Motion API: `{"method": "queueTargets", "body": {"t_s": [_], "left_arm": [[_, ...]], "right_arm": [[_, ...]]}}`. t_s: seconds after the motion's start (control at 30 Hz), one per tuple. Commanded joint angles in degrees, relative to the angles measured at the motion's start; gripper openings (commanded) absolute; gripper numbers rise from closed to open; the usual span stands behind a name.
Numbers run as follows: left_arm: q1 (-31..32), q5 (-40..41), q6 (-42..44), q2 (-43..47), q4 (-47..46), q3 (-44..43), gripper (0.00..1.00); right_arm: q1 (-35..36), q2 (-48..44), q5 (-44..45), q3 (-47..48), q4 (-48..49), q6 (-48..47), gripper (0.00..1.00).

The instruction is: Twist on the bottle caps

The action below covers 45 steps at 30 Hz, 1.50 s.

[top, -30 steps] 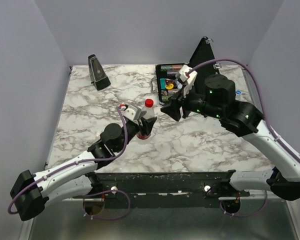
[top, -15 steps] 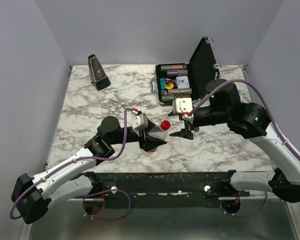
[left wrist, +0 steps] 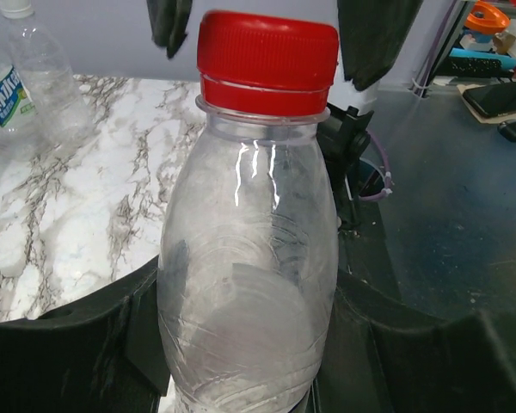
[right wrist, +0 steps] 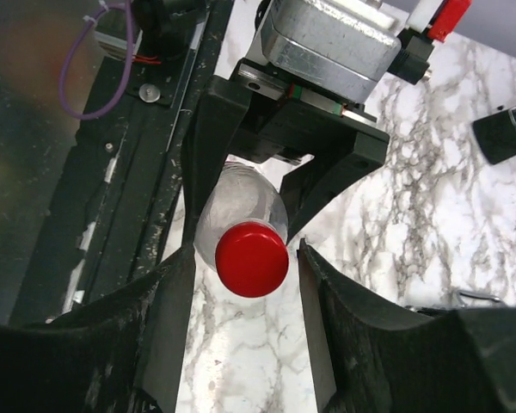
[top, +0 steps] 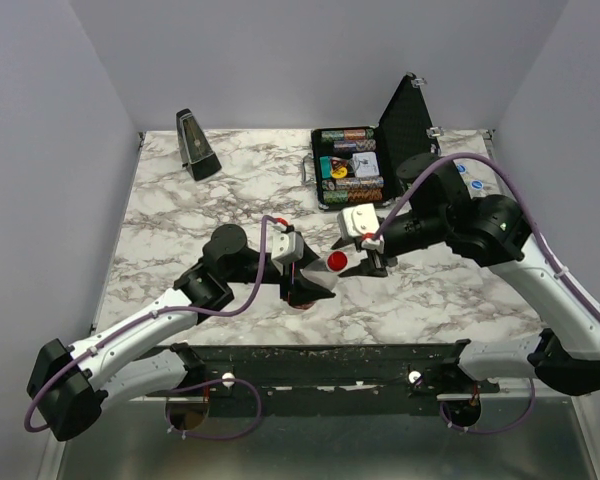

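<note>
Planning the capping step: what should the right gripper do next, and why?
Probably close the right gripper on the red cap: its open fingers straddle the cap without touching it, while the left gripper holds the bottle.

Robot arms: two, left arm (top: 150, 325) at lower left, right arm (top: 545, 285) at right of the top view.
Bottles: three in the left wrist view, red-capped bottle (left wrist: 249, 258) at centre, two clear bottles, one labelled, at upper left.
Red cap (left wrist: 267, 56): one.
Metronome (top: 196, 146): one.
Black chip case (top: 352, 166): one.
Table (top: 180, 235): one.
</note>
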State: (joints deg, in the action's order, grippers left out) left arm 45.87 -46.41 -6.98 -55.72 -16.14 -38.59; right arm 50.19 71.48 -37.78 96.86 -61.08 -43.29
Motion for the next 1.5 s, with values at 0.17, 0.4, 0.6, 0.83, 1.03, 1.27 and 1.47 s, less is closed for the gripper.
{"method": "queueTargets", "body": {"t_s": [0.17,0.4,0.6,0.83,1.03,1.27,1.47], "left_arm": [[-0.16,-2.2,2.15,-0.44,0.93,-2.37,0.13],[-0.08,15.96,5.04,-0.26,5.24,-3.51,0.13],[4.4,44.78,10.14,0.79,5.78,-3.16,0.13],[11.87,66.96,14.28,0.97,-3.88,1.05,0.12],[12.32,66.99,10.86,1.14,-5.39,3.6,0.12],[12.32,61.27,1.72,2.64,-6.88,7.38,0.12],[12.32,58.55,1.01,2.64,-8.73,7.83,0.13]], "right_arm": [[0.25,3.22,-2.74,2.9,-4.31,0.65,0.35],[0.17,4.63,2.43,2.37,-1.07,11.62,0.04],[0.17,6.12,15.52,0.61,4.47,30.59,0.01],[0.17,7.53,24.41,1.14,7.11,47.31,0.01],[0.08,5.69,28.11,1.32,9.65,50.14,0.36],[0.17,3.14,31.45,-0.18,14.14,52.25,0.67],[0.17,3.49,30.57,-2.46,16.6,54.88,0.75]]}}
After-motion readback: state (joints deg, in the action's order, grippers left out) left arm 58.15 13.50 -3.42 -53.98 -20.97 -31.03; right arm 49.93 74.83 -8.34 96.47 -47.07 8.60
